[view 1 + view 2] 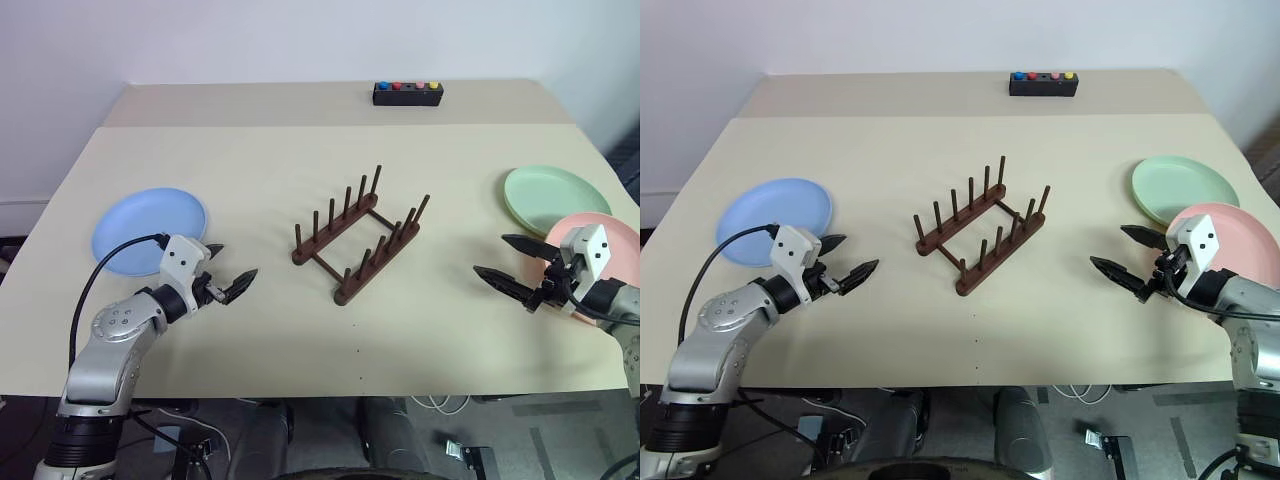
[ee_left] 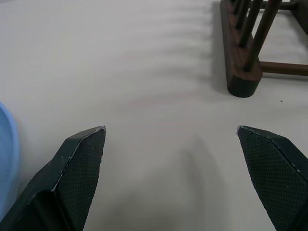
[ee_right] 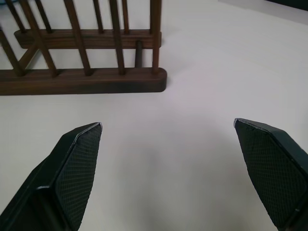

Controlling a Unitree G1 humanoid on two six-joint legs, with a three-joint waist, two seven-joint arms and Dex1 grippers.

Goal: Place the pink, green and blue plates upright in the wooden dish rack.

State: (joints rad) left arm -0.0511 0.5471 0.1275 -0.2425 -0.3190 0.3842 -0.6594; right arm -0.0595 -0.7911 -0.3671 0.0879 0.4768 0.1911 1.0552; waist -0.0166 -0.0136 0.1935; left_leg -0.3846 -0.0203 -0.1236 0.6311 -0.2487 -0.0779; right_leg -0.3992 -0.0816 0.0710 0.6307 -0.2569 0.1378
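The dark wooden dish rack [image 1: 358, 238] stands empty at the table's middle, its pegs upright. A light blue plate [image 1: 148, 229] lies flat at the left. My left gripper [image 1: 229, 268] hovers open just right of that plate, pointing toward the rack. At the right a mint green plate [image 1: 555, 198] lies flat, and a pink plate [image 1: 625, 240] lies just in front of it, partly behind my right hand. My right gripper [image 1: 500, 260] is open and empty, left of the pink plate, aimed at the rack. The rack's end [image 2: 245, 72] and rails [image 3: 86, 79] appear in the wrist views.
A black box with coloured buttons [image 1: 407, 93] sits at the table's far edge. A seam crosses the cream tabletop [image 1: 300, 160] near the back. Bare table lies between each gripper and the rack. The table's front edge runs just below both arms.
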